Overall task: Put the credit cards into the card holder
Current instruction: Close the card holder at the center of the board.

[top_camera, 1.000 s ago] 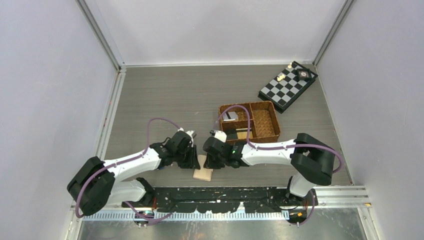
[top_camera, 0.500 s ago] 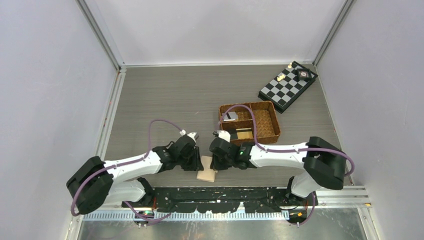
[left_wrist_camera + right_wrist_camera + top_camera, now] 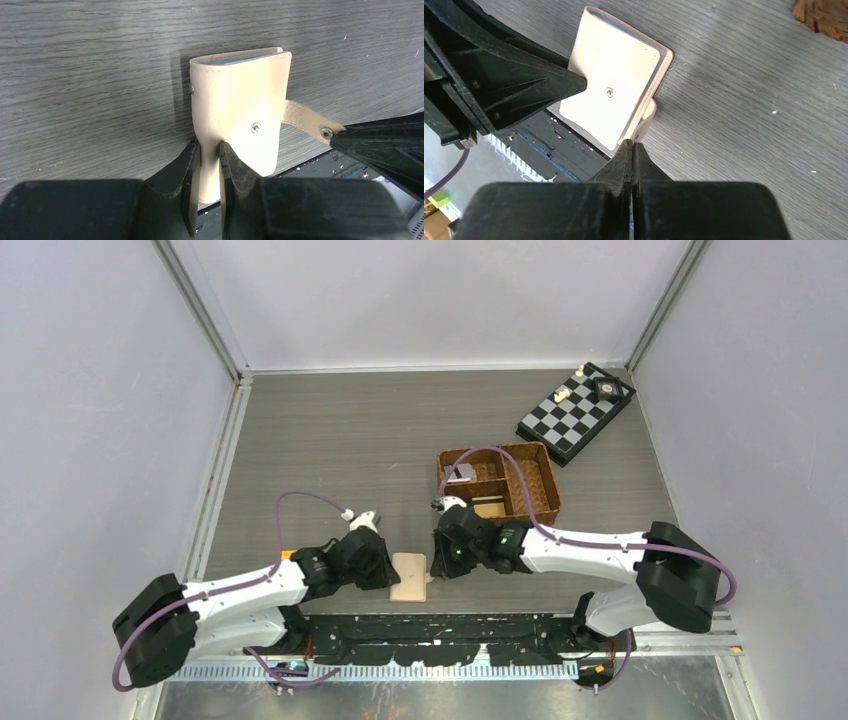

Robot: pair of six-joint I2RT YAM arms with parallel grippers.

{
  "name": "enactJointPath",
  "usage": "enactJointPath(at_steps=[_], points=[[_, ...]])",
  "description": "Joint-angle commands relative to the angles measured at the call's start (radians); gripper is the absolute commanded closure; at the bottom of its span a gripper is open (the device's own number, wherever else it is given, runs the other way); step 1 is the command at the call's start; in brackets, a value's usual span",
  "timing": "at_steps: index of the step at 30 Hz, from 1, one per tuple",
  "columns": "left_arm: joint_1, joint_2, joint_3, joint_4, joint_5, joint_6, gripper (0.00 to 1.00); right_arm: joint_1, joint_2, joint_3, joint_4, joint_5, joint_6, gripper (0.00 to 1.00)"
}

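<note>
You're opening the wallet (image 3: 409, 577) at the counter's (image 3: 330, 440) six-o'clock edge. Left jaws pinch its folded left edge and right jaws pinch the snap tab (image 3: 305, 117). Next, pull the tab toward three o'clock. The cards (image 3: 461, 473) wait in the basket (image 3: 548, 483).

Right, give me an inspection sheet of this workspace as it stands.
Surface: grey wood-grain table, no spills seen.
Job's things: card holder folded, snap tab undone; credit cards lie in the basket.
Clutter: chessboard with pieces, far right corner.
Grippers: left gripper pinches the holder's edge; right gripper shut on the tab.
Cables: purple cables, right one arcs over the basket.
Surroundings: plain walls, nothing else seen.
</note>
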Motion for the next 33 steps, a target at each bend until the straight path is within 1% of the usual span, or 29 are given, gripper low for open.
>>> enactJointPath(at_steps=[1, 8, 25, 33], points=[[-0.009, 0.003, 0.002, -0.053, -0.074, -0.008, 1.0, -0.002, 0.048, 0.057, 0.036, -0.056, -0.052, 1.0], [-0.014, 0.023, 0.014, -0.053, -0.069, 0.005, 1.0, -0.003, 0.099, 0.089, 0.078, -0.083, -0.053, 1.0], [-0.016, 0.031, 0.02, -0.055, -0.065, 0.013, 1.0, -0.004, 0.206, 0.136, 0.121, -0.126, -0.064, 0.99], [-0.016, 0.037, 0.02, -0.054, -0.065, 0.014, 1.0, -0.014, 0.221, 0.131, 0.146, -0.129, -0.058, 1.0]])
